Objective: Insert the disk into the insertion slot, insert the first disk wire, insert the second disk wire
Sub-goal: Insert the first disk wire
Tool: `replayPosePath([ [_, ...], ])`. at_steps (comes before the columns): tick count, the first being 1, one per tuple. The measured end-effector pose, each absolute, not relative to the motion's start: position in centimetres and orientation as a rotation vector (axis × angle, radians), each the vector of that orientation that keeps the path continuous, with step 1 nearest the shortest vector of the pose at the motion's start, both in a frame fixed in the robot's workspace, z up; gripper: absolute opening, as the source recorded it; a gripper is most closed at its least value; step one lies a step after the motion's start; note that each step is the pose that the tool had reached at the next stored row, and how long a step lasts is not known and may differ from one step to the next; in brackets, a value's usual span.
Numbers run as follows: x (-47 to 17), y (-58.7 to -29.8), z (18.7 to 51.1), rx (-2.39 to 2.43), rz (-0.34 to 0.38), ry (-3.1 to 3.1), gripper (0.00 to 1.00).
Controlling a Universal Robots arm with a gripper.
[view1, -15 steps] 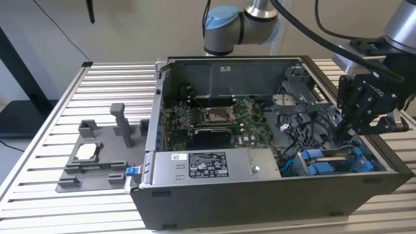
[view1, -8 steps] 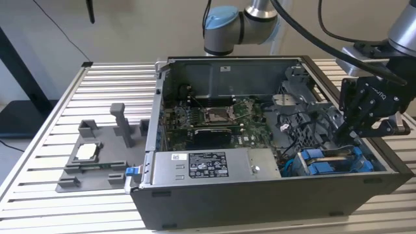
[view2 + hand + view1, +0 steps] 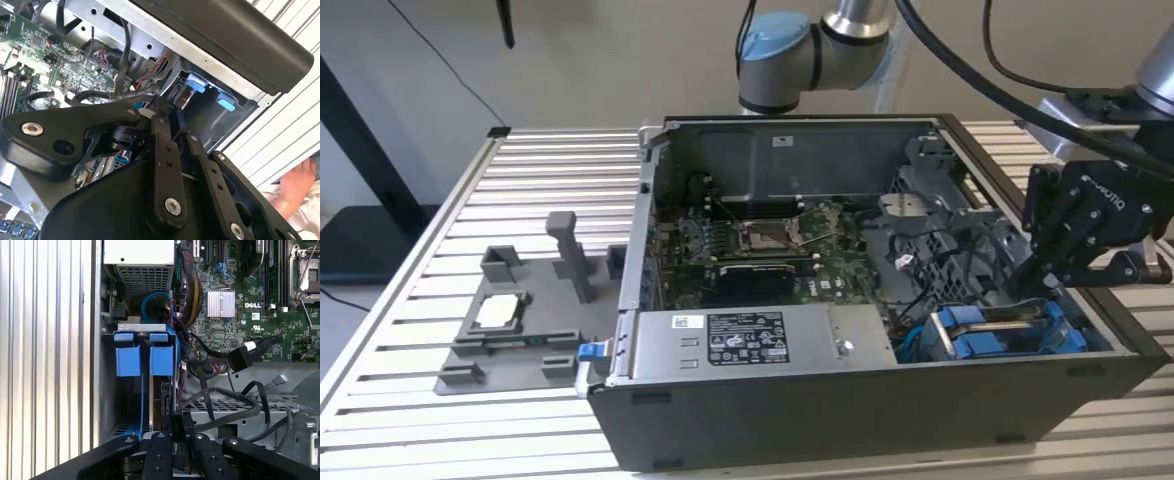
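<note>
One gripper [image 3: 1042,284]: black jointed links at the exterior view's right, tips down inside the case [image 3: 854,420]; claw pinched together on the black plug of the disk wire [image 3: 175,424].
Disk [image 3: 162,401]: flat, silver-grey, seen edge-on in the first wrist view, upright inside the insertion slot [image 3: 1003,322]; square blue plastic tab at its end.
Insertion slot: grey sheet-metal bay, lower right of the exterior view.
Obstructions: loose black cables [image 3: 225,399] loop just beside slot and gripper.
Case: dark, open-topped, holding a green motherboard [image 3: 761,238] and a silver power-supply box [image 3: 747,338] with a white sticker.
Table [image 3: 547,150]: ribbed aluminium slats.
Fixture [image 3: 520,330]: grey plastic, beside the case at the exterior view's left.
Hand [image 3: 296,182]: a person's, outside the case.
</note>
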State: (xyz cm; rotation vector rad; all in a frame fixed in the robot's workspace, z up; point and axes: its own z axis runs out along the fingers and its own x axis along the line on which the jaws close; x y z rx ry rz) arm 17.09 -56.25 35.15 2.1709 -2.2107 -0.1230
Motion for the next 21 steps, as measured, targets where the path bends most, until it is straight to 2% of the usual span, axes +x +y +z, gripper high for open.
replayPosePath([
  [21, 17.74, -56.64, 34.23, 2.144, -0.137, -2.228, 0.2],
])
